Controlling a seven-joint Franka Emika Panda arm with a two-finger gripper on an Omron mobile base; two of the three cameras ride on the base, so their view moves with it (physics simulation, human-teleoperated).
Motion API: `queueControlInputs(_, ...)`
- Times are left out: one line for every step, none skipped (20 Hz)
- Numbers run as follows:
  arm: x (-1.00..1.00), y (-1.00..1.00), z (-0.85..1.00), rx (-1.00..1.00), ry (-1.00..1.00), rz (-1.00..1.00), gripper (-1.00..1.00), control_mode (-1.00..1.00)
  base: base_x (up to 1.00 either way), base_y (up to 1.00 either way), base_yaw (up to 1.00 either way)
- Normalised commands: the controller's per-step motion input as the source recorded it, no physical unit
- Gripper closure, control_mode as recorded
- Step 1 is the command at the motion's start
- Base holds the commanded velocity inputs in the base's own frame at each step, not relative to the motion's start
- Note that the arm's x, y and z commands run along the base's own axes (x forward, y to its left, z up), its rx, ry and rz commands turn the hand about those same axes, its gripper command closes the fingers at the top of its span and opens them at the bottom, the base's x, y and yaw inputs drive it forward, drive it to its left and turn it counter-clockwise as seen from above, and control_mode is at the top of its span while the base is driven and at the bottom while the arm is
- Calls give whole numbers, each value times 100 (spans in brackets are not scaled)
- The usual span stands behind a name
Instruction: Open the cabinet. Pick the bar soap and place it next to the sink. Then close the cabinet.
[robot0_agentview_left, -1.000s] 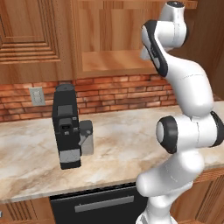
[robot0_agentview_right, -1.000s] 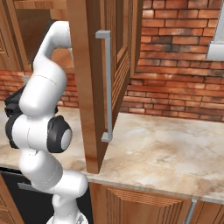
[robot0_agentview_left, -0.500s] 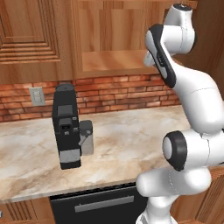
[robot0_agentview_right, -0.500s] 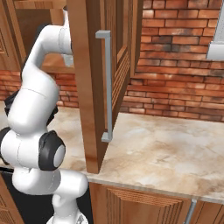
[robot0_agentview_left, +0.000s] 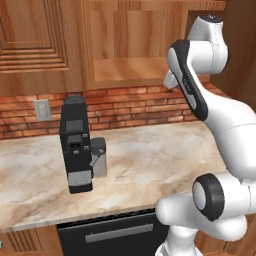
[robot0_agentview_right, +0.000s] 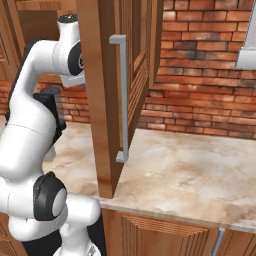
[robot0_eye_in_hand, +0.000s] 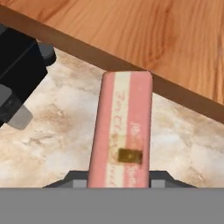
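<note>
The hand (robot0_eye_in_hand: 118, 183) sits at the bottom of the hand view with its fingers pressed in against the two long sides of the soap (robot0_eye_in_hand: 122, 131), one finger on each side. It is neither spread wide nor fully together: it pinches the bar across its narrow width. That grip suits the shape, since a flat, slim block is easiest to clamp by its thin edges, and it leaves the broad face free to be laid down flat later. The bar points away from the hand, its pink face with pale stripe and small gold patch turned to the camera, and it appears lifted clear of any surface.

Beyond the bar's far end runs the front edge of the cabinet shelf (robot0_eye_in_hand: 144, 39), so the soap looks to be just outside the cabinet (robot0_agentview_left: 130, 45), above the marble bench (robot0_eye_in_hand: 57, 127). A black coffee machine (robot0_agentview_left: 75, 145) stands on that bench, well to one side.

In the right base view the cabinet door (robot0_agentview_right: 107, 95) stands swung out, edge toward the camera, its silver handle (robot0_agentview_right: 121, 97) facing right. It is open because the soap had to come out; closing it is, I judge, the last step left after the bar is set by the sink.
</note>
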Motion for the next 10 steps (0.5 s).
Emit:
queueControlInputs(-52,21,-18,0,6,0,100,-100,0,0,0)
queueControlInputs(-40,15,-34,2,15,0,100,-100,0,0,0)
queueControlInputs(-29,13,-43,1,19,0,100,-100,0,0,0)
queueControlInputs(-25,4,-46,0,20,0,100,-100,0,0,0)
queueControlInputs(-25,0,-48,1,20,0,100,-100,0,0,0)
queueControlInputs(-24,0,-47,1,20,0,100,-100,0,0,0)
queueControlInputs(-18,0,-53,1,20,0,100,-100,0,0,0)
queueControlInputs(-4,0,-63,4,19,-2,100,-100,0,0,0)
queueControlInputs(-6,0,-62,6,16,-7,100,-100,0,0,0)
queueControlInputs(-7,0,-56,8,14,-13,100,-100,0,0,0)
